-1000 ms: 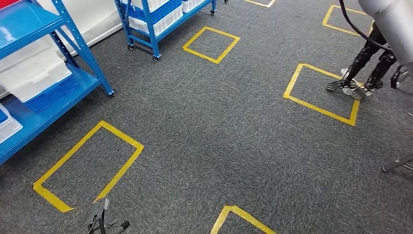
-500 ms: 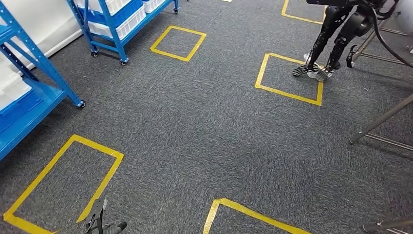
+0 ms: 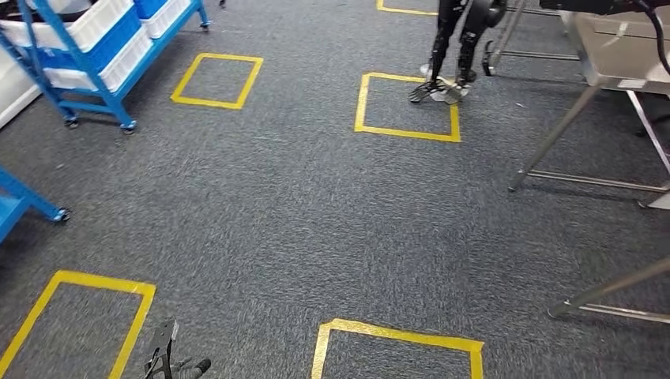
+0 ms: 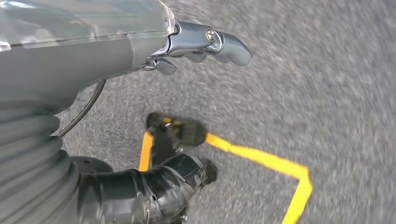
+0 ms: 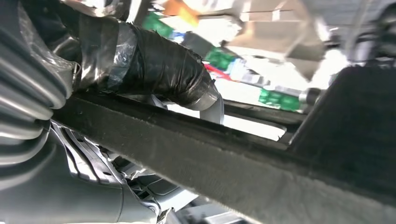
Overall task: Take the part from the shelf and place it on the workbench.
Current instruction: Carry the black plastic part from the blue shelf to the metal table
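Note:
In the right wrist view my right hand [image 5: 140, 60] grips the part [image 5: 224, 158], a black flat frame with a long straight edge, and a dark taped finger wraps over that edge. My left hand [image 4: 93, 60] hangs over the grey carpet and holds nothing, its dark thumb [image 4: 224, 44] held apart from the grey fingers. The workbench [image 3: 612, 43], a pale top on thin metal legs, stands at the upper right of the head view. A blue shelf [image 3: 87, 55] with white bins stands at the upper left.
Yellow tape squares [image 3: 407, 106] mark the grey carpet. Another robot's dark legs [image 3: 450, 47] stand beside the workbench. Slanted metal legs [image 3: 553, 142] of the bench reach onto the floor at right. A second blue shelf's foot [image 3: 31, 207] shows at the left edge.
The camera has swung to the right: the blue shelves slid off to the left and the workbench came into view at the upper right. The other robot's legs now lie nearer the top middle.

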Available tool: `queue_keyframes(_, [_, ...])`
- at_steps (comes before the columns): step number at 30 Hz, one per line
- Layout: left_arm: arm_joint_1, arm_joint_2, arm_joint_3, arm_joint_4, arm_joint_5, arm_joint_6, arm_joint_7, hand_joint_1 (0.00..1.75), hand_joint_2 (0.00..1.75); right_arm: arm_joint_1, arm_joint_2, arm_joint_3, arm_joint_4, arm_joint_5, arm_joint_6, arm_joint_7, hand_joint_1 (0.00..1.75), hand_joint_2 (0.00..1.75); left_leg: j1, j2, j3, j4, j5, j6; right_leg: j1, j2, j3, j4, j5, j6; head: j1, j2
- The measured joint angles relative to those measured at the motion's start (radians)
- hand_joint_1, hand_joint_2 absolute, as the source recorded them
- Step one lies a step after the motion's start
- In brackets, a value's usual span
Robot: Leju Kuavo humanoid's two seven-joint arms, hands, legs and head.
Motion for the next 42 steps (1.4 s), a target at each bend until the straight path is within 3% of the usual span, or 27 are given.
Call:
queue_keyframes(2, [0.001, 0.001, -0.004, 0.001, 0.0, 0.0, 0.0, 0.0, 1.75, -0.001, -0.007, -0.002, -0.007, -0.002, 0.0, 0.001, 1.75, 1.75, 0.002, -0.035, 0.023, -0.055, 0.018, 0.007, -0.006, 0.028, -0.008, 0.001, 0.004, 0.009, 0.0, 0.0])
queue_keyframes(4, [-0.004, 0.0, -0.006, 0.002, 0.0, 0.0, -0.001, 0.0, 1.75, -0.002, -0.022, -0.003, -0.014, -0.004, 0.0, 0.001, 1.75, 1.75, 0.002, -0.02, 0.037, -0.078, 0.012, 0.013, -0.011, 0.053, -0.015, -0.004, 0.012, 0.023, 0.0, 0.0])
queue_keyframes(5, [-0.006, -0.001, -0.007, 0.002, 0.0, 0.0, -0.001, 0.0, 1.75, -0.003, -0.032, -0.004, -0.017, -0.004, 0.0, 0.001, 1.75, 1.75, 0.004, -0.006, 0.045, -0.091, 0.012, 0.017, -0.009, 0.044, -0.018, -0.002, 0.011, 0.03, 0.001, 0.0])
queue_keyframes(7, [-0.009, -0.001, -0.008, 0.002, 0.0, 0.0, -0.002, 0.0, 1.75, -0.008, -0.044, -0.007, -0.022, -0.004, 0.0, 0.001, 1.75, 1.75, 0.008, 0.024, 0.058, -0.114, 0.015, 0.026, -0.003, -0.017, -0.042, 0.045, -0.018, 0.04, 0.002, 0.0])
queue_keyframes(8, [-0.009, 0.0, -0.008, 0.002, 0.0, 0.0, -0.002, 0.0, 1.75, -0.01, -0.047, -0.008, -0.024, -0.004, 0.0, 0.001, 1.75, 1.75, 0.007, 0.039, 0.061, -0.118, 0.016, 0.029, -0.003, -0.058, -0.066, 0.099, -0.047, 0.044, 0.002, 0.0])
queue_keyframes(9, [-0.008, 0.0, -0.008, 0.002, 0.0, 0.0, -0.003, 0.0, 1.75, -0.011, -0.048, -0.008, -0.026, -0.004, 0.0, 0.001, 1.75, 1.75, 0.006, 0.054, 0.063, -0.118, 0.015, 0.031, -0.007, -0.082, -0.098, 0.166, -0.077, 0.048, 0.002, 0.0])
queue_keyframes(11, [-0.008, 0.001, -0.008, 0.002, 0.0, 0.0, -0.003, 0.0, 1.75, -0.01, -0.049, -0.009, -0.027, -0.004, 0.0, 0.001, 1.75, 1.75, 0.005, 0.082, 0.067, -0.117, 0.01, 0.031, -0.017, -0.1, -0.145, 0.263, -0.106, 0.056, 0.002, 0.0])
queue_keyframes(12, [-0.008, 0.0, -0.008, 0.002, 0.0, 0.0, -0.003, 0.0, 1.75, -0.01, -0.05, -0.009, -0.027, -0.005, 0.0, 0.001, 1.75, 1.75, 0.005, 0.095, 0.07, -0.116, 0.007, 0.028, -0.022, -0.103, -0.144, 0.264, -0.095, 0.059, 0.002, 0.0])
queue_keyframes(14, [-0.009, 0.0, -0.008, 0.002, 0.0, 0.0, -0.003, 0.0, 1.75, -0.01, -0.051, -0.009, -0.029, -0.005, 0.001, 0.001, 1.75, 1.75, 0.006, 0.12, 0.081, -0.115, -0.004, 0.019, -0.026, -0.121, -0.081, 0.151, -0.03, 0.061, 0.003, 0.0])
queue_keyframes(16, [-0.01, -0.001, -0.009, 0.002, -0.001, 0.0, -0.002, 0.0, 1.75, -0.013, -0.051, -0.009, -0.031, -0.004, 0.001, 0.001, 1.75, 1.75, 0.002, 0.142, 0.091, -0.113, -0.015, 0.008, -0.017, -0.159, -0.011, 0.027, 0.009, 0.054, 0.002, 0.0])
queue_keyframes(18, [-0.011, 0.0, -0.009, 0.002, -0.003, 0.0, -0.002, 0.0, 1.75, -0.015, -0.054, -0.01, -0.034, -0.004, 0.003, 0.004, 1.75, 1.75, -0.004, 0.16, 0.096, -0.113, -0.021, -0.002, -0.005, -0.169, 0.006, -0.007, 0.006, 0.042, 0.002, 0.0])
queue_keyframes(20, [-0.014, -0.001, -0.01, 0.002, -0.006, 0.0, -0.002, 0.0, 1.75, -0.016, -0.063, -0.01, -0.035, -0.004, 0.008, 0.007, 1.75, 1.75, -0.005, 0.172, 0.1, -0.114, -0.029, -0.01, -0.005, -0.146, 0.004, -0.009, 0.006, 0.03, 0.001, 0.0])
queue_keyframes(22, [-0.015, -0.001, -0.01, 0.002, -0.009, 0.0, 0.002, 0.0, 1.75, -0.019, -0.072, -0.01, -0.037, -0.003, 0.014, 0.006, 1.75, 1.75, 0.0, 0.135, 0.086, -0.079, -0.058, -0.014, -0.008, -0.125, 0.008, -0.016, 0.008, 0.018, 0.001, 0.0])
queue_keyframes(24, [-0.013, -0.001, -0.01, 0.002, -0.011, -0.001, 0.009, 0.0, 1.75, -0.021, -0.078, -0.01, -0.039, -0.002, 0.02, 0.002, 1.75, 1.75, 0.002, 0.078, 0.031, 0.036, -0.116, -0.013, -0.008, -0.104, 0.01, -0.02, 0.007, 0.008, 0.0, 0.0])
queue_keyframes(26, [-0.008, 0.0, -0.011, 0.002, -0.012, -0.001, 0.016, 0.0, 1.75, -0.022, -0.082, -0.01, -0.041, -0.002, 0.029, -0.001, 1.75, 1.75, 0.0, 0.059, -0.042, 0.168, -0.158, -0.01, -0.004, -0.079, 0.011, -0.017, 0.004, 0.003, 0.0, 0.0])
queue_keyframes(28, [-0.007, 0.0, -0.011, 0.002, -0.012, -0.002, 0.017, 0.0, 1.75, -0.022, -0.086, -0.01, -0.041, 0.0, 0.04, -0.002, 1.75, 1.75, -0.002, 0.056, -0.074, 0.206, -0.144, -0.008, -0.002, -0.053, 0.012, -0.013, 0.002, 0.0, 0.0, 0.0])
queue_keyframes(30, [-0.007, 0.0, -0.011, 0.002, -0.014, -0.006, 0.013, 0.0, 1.75, -0.027, -0.1, -0.01, -0.046, -0.001, 0.053, 0.001, 1.75, 1.75, -0.002, 0.043, -0.05, 0.121, -0.069, -0.003, -0.002, -0.026, 0.014, -0.007, -0.003, 0.001, 0.0, 0.0])
queue_keyframes(32, [-0.006, 0.002, -0.013, 0.002, -0.018, -0.008, 0.008, 0.0, 1.75, -0.037, -0.127, -0.01, -0.056, -0.01, 0.066, 0.0, 1.75, 1.75, 0.001, -0.008, -0.009, 0.005, 0.003, 0.006, -0.003, 0.001, 0.012, 0.002, -0.009, 0.006, 0.001, 0.0])
queue_keyframes(34, [-0.007, 0.004, -0.016, 0.002, -0.019, -0.01, 0.006, 0.0, 1.75, -0.047, -0.156, -0.009, -0.065, -0.018, 0.071, -0.005, 1.75, 1.75, 0.001, -0.038, 0.018, -0.054, 0.011, 0.012, -0.008, 0.026, 0.003, 0.006, -0.008, 0.016, 0.001, 0.0])
queue_keyframes(36, [-0.009, 0.003, -0.018, 0.002, -0.02, -0.01, 0.003, 0.0, 1.75, -0.052, -0.184, -0.008, -0.069, -0.021, 0.072, -0.008, 1.75, 1.75, -0.001, -0.019, 0.029, -0.076, 0.004, 0.016, -0.013, 0.05, -0.004, 0.001, -0.001, 0.031, 0.0, 0.0])
queue_keyframes(37, [-0.01, 0.004, -0.018, 0.002, -0.021, -0.01, 0.001, 0.0, 1.75, -0.052, -0.2, -0.008, -0.071, -0.022, 0.072, -0.008, 1.75, 1.75, -0.001, -0.005, 0.034, -0.083, 0.007, 0.021, -0.013, 0.044, -0.008, 0.003, -0.002, 0.038, 0.001, 0.0])
queue_keyframes(39, [-0.011, 0.004, -0.019, 0.002, -0.024, -0.008, -0.004, 0.0, 1.75, -0.054, -0.22, -0.007, -0.076, -0.023, 0.071, -0.007, 1.75, 1.75, 0.001, 0.026, 0.047, -0.101, 0.012, 0.033, -0.009, -0.015, -0.034, 0.056, -0.034, 0.049, 0.003, 0.0])
queue_keyframes(40, [-0.011, 0.006, -0.02, 0.002, -0.026, -0.007, -0.007, 0.0, 1.75, -0.055, -0.228, -0.006, -0.078, -0.024, 0.07, -0.007, 1.75, 1.75, -0.001, 0.044, 0.052, -0.104, 0.011, 0.037, -0.009, -0.056, -0.062, 0.112, -0.062, 0.052, 0.004, 0.0])
queue_keyframes(42, [-0.011, 0.008, -0.02, 0.002, -0.028, -0.007, -0.01, 0.0, 1.75, -0.054, -0.235, -0.002, -0.082, -0.027, 0.07, -0.008, 1.75, 1.75, -0.006, 0.076, 0.057, -0.104, 0.006, 0.041, -0.015, -0.095, -0.124, 0.233, -0.108, 0.059, 0.005, 0.0])
